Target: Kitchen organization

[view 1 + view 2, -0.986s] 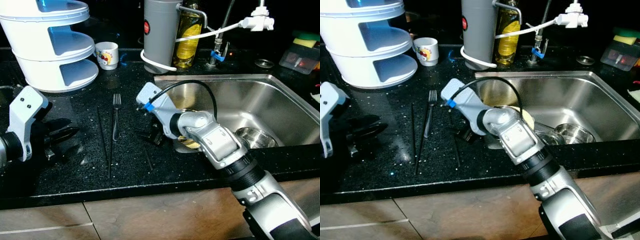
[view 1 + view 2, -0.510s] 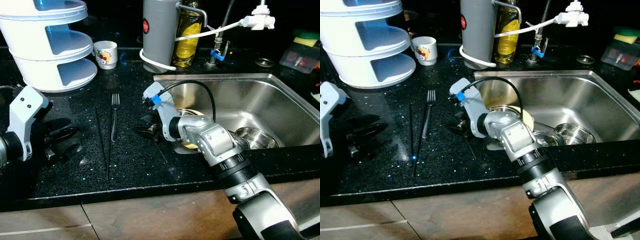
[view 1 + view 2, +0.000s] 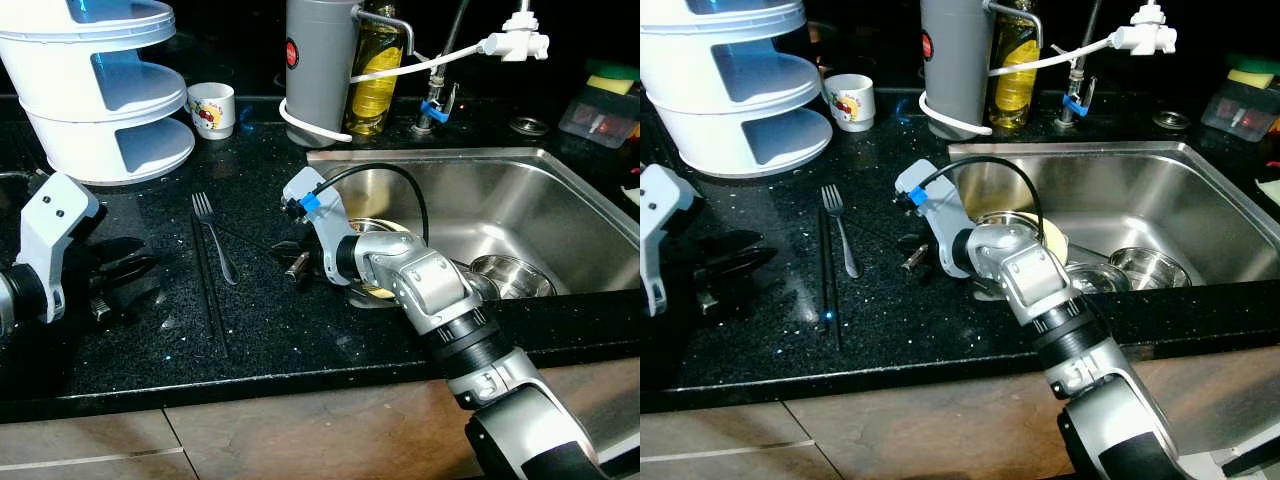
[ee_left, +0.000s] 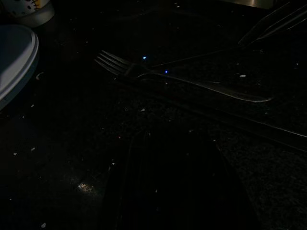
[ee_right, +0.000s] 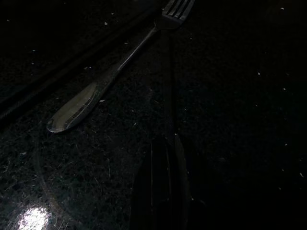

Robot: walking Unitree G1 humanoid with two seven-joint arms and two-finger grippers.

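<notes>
A steel fork (image 3: 218, 246) lies tilted on the black counter (image 3: 270, 330), tines toward the back left. Just left of it a pair of black chopsticks (image 3: 210, 295) lies lengthwise. My right gripper (image 3: 296, 262) rests on the counter beside the sink's left rim, shut on a thin black chopstick (image 3: 250, 240) that points left toward the fork's neck. The right wrist view has that chopstick (image 5: 168, 86) running from the fingers toward the fork's tines (image 5: 177, 7). At the far left, my left gripper (image 3: 130, 262) hovers open just above the counter, aimed at the fork (image 4: 192, 81).
A white tiered rack (image 3: 100, 90) and a small mug (image 3: 213, 108) stand at the back left. A grey cylinder (image 3: 320, 65) and an oil bottle (image 3: 375, 80) stand behind the steel sink (image 3: 560, 200), which holds a bowl (image 3: 510, 275) and a plate.
My right gripper has turned its chopstick from pointing toward the front edge to pointing left. The fork has swung from straight to tilted, its tines now further left. The left arm is still.
</notes>
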